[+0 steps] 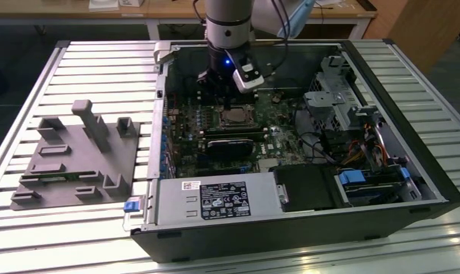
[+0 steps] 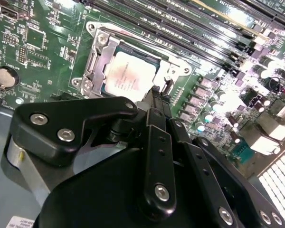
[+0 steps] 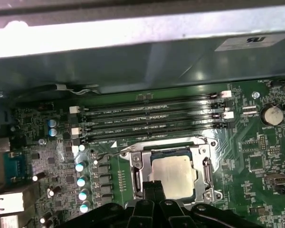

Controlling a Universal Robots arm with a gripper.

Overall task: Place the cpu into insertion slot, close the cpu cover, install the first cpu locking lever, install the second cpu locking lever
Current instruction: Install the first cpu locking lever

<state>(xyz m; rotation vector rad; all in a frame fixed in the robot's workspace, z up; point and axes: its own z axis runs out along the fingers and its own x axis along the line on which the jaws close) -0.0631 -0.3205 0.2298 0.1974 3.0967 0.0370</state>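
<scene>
Cpu [image 3: 173,175] lies just ahead of my gripper [image 3: 153,185], framed in the cover [image 3: 138,166] window. The fingers look clenched on nothing, tips at the cover's near edge. With the cover apparently down, I judge the first locking step is in hand; it calls for small, exact pressure there.
</scene>
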